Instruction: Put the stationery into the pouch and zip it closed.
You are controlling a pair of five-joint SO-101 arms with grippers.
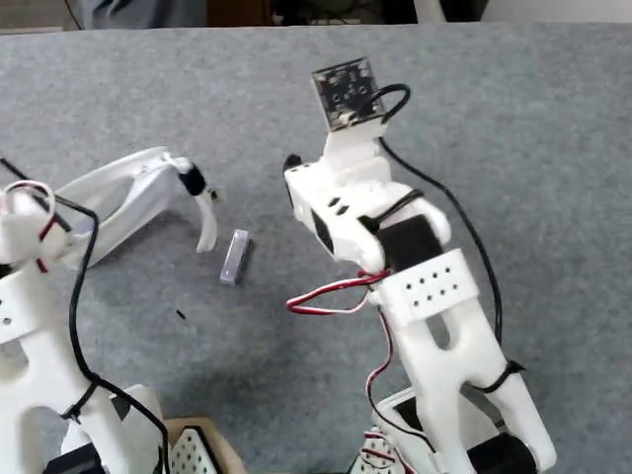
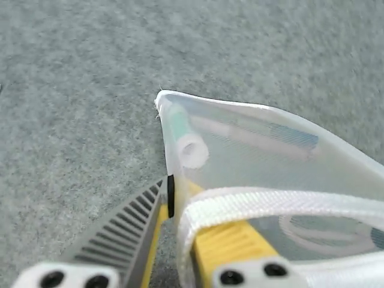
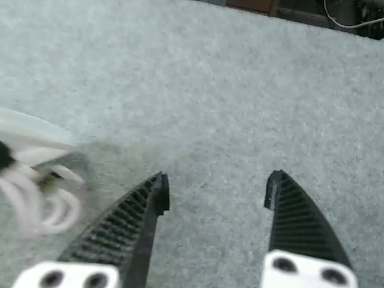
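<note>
The pouch (image 1: 128, 193) is at the 9 o'clock side of the tabletop (image 1: 513, 128), lifted at one end by the left gripper (image 2: 180, 198). In the high view its long axis runs from about 8 o'clock to 2 o'clock, and the end with the black zip pull (image 1: 191, 181) points to 2 o'clock. A white strap (image 1: 205, 222) hangs from this end toward 6 o'clock. The left jaws are pinching the edge of the pouch, the ribbed one outside and the yellow one on the other side of the mesh wall. Through the mesh, a pen (image 2: 264, 135) and a short tube (image 2: 186, 141) lie inside, near the corner of the pouch.

A clear block (image 1: 234, 257) lies on the tabletop just beside the strap, at its 5 o'clock side. Its long axis goes nearly from 12 to 6 o'clock.

The right gripper (image 3: 218, 180) is above the tabletop, at 3 o'clock from the pouch end, and its jaws are spread with nothing between them.

The tabletop is covered with grey felt-like cloth. Behind its 12 o'clock edge the room is dark, with some furniture and a cable (image 3: 354, 18)
</note>
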